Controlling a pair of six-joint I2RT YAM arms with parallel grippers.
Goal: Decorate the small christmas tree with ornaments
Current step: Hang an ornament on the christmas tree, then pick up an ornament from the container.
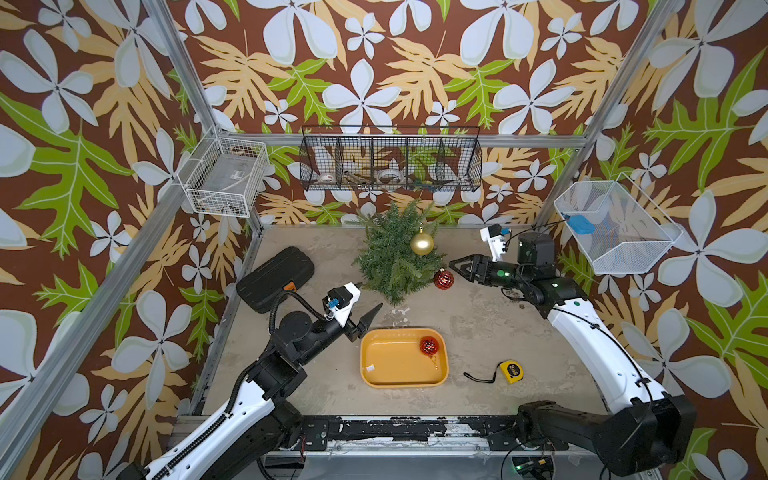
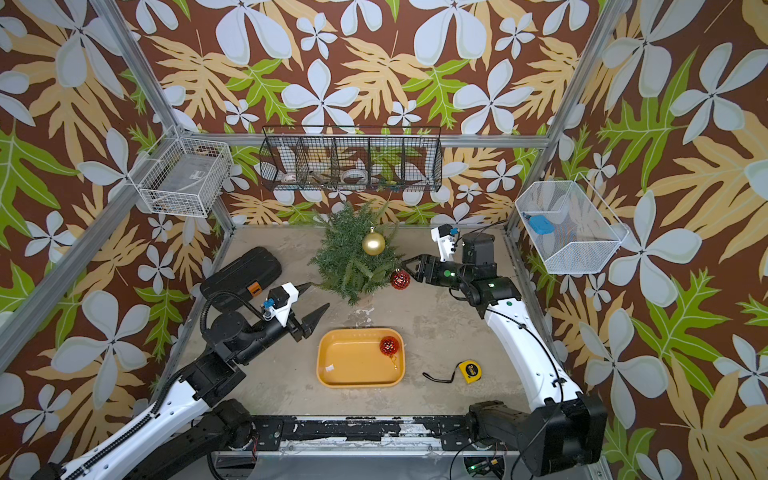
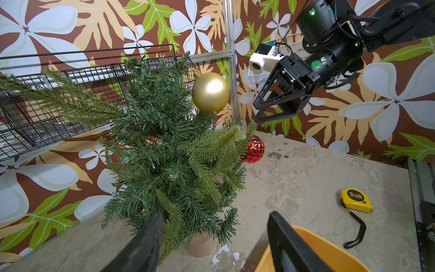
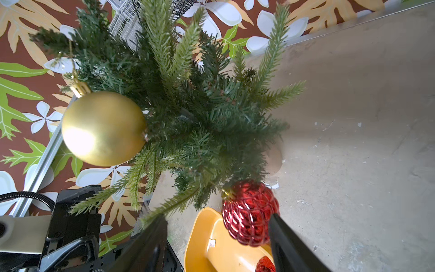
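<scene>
Beside the small christmas tree (image 1: 392,253), right gripper (image 1: 454,263), jaws parted, empty, near hung red ornament (image 1: 444,279); gold ornament (image 1: 422,244) higher. Left gripper (image 2: 319,296) likewise parted. Next, likely: last red ornament (image 1: 429,345), yellow tray (image 1: 390,365) before tree, needs cap pinch.

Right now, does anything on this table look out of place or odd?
A yellow tape measure lies on the table beside the yellow tray, unrelated to decorating. The gold ornament and one red ornament both crowd the same side of the small christmas tree; the other red ornament is still in the tray.
</scene>
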